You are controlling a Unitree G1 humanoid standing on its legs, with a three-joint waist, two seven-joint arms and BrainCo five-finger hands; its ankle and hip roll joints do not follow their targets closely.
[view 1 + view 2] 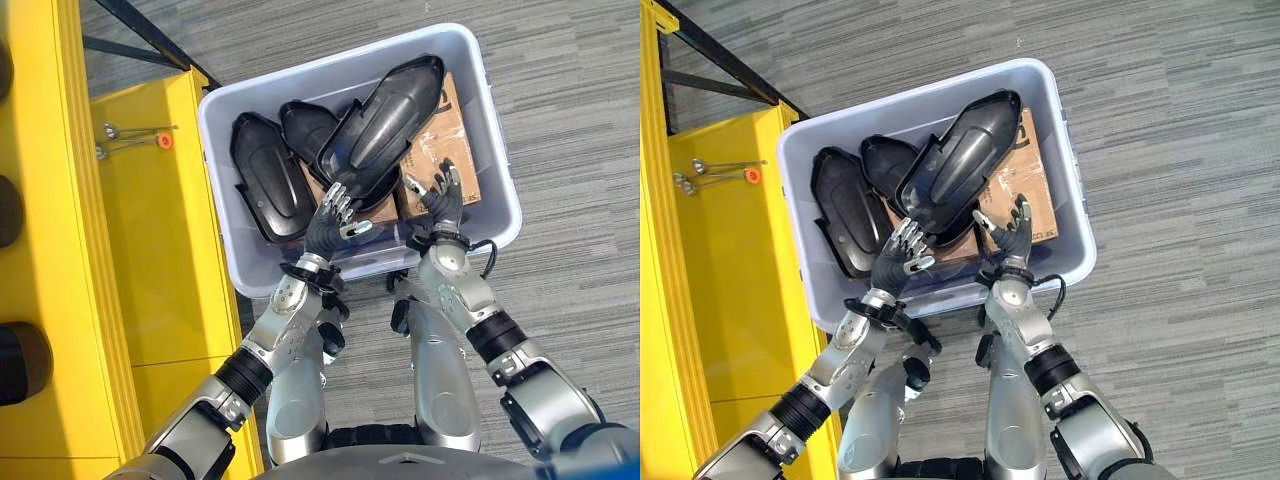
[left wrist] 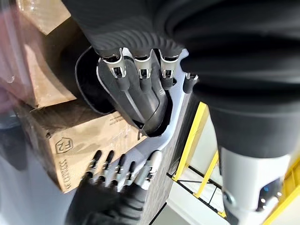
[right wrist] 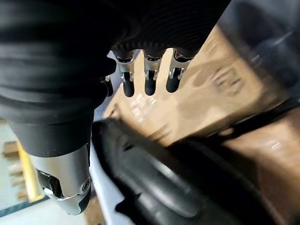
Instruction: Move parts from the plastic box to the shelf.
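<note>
Below, grey floor [image 1: 580, 150], perhaps carpet.

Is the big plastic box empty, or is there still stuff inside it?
Not empty. The plastic box still holds black parts lying over a cardboard box, with both open hands, left hand and right hand, reaching in.

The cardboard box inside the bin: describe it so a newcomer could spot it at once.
Find the pale plastic box on the grey floor beside the yellow shelf. The cardboard box lies in its right half, partly under the black parts. It is a brown, flat-sided thing among the glossy black shells.
</note>
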